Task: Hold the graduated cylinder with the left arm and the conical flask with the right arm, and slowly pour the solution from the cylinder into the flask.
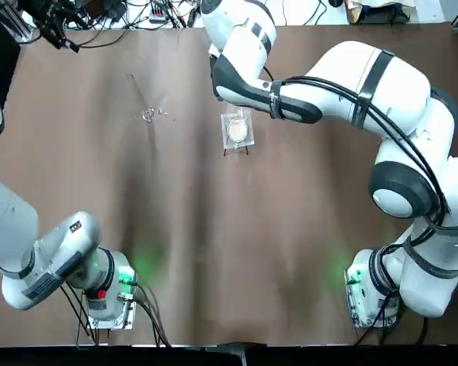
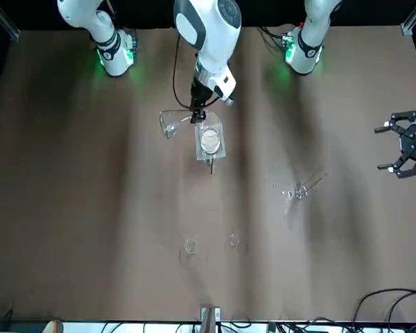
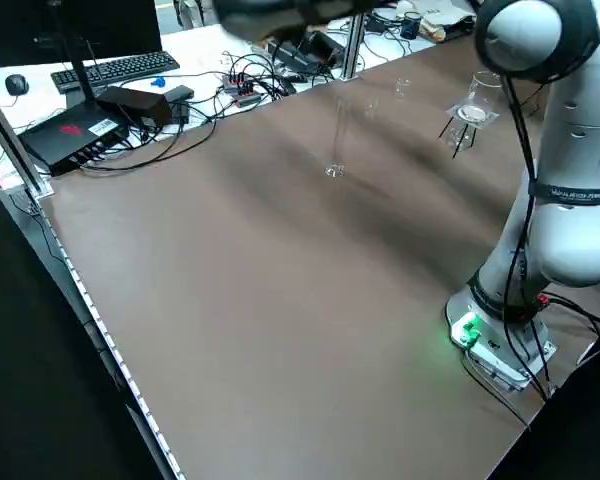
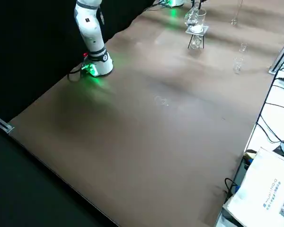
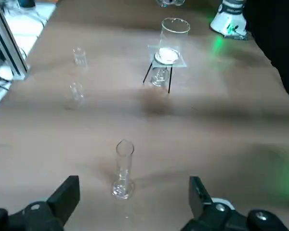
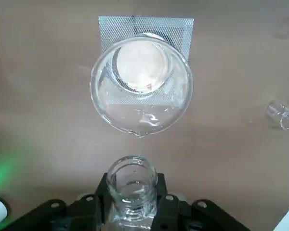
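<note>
Overhead, the graduated cylinder (image 1: 148, 114) stands at ten o'clock from the beaker (image 1: 237, 130). Left wrist: left gripper (image 5: 130, 199) spread open well short of it, untouched; slick, fragile, likely best pinched mid-tube. Right wrist: right gripper (image 6: 132, 204) clamps the conical flask (image 6: 132, 189) by its neck.

You have a brown worktop (image 1: 175, 229), clear glass for the graduated cylinder (image 5: 123, 169) and conical flask (image 6: 131, 195), white arms with green base lights, and a white gauze centre under the beaker (image 6: 140, 84).
</note>
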Robot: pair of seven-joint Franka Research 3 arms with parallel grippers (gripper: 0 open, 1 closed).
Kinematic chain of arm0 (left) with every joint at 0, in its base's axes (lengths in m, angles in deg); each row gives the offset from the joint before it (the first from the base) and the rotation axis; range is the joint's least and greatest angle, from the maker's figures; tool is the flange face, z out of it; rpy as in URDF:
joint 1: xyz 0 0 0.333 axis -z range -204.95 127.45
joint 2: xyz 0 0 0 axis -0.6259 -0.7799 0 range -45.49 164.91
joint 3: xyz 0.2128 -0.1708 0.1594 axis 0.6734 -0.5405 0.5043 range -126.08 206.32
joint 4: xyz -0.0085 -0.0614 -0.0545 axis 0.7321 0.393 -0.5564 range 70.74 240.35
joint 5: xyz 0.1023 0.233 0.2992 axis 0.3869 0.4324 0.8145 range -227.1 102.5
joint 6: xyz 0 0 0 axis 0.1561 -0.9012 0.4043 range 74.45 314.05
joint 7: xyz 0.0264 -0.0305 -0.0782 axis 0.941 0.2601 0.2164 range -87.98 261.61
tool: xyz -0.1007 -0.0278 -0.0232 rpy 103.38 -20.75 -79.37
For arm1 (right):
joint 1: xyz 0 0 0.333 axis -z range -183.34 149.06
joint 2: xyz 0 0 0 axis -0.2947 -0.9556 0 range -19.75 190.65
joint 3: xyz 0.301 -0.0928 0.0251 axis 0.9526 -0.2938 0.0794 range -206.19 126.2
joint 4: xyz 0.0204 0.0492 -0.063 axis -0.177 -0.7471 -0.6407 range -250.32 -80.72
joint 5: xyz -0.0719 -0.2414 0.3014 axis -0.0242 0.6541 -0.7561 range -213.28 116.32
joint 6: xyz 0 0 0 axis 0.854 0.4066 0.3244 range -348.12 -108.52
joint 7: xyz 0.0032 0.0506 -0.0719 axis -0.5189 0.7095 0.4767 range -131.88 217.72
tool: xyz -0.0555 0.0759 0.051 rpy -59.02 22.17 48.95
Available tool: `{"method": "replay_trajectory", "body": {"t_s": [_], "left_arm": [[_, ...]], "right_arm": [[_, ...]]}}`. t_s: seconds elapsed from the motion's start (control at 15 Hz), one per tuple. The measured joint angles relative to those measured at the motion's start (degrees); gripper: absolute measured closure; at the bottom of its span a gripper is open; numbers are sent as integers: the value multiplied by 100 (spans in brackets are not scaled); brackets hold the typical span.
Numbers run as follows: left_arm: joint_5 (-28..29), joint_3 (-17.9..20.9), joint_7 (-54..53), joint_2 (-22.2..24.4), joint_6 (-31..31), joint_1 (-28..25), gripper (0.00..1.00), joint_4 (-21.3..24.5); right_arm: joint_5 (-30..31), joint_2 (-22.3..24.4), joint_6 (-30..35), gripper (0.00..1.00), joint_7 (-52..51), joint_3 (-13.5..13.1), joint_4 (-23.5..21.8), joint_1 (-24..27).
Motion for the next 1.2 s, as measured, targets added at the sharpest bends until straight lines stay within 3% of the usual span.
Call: {"method": "replay_trajectory", "body": {"t_s": [0.33, 0.6, 1.2], "left_arm": [[450, -29, 1513, 460, 200, 827, 0, 24], [1312, -61, 4205, 509, 527, 1622, 0, 29], [3498, -301, 9416, 512, 680, 2479, 0, 35]], "right_arm": [[150, 0, 20, 61, 1, 0, 2, -57], [322, -1, 22, 61, 1, 0, 6, -134], [547, -60, 46, 61, 2, 0, 6, -268]]}}
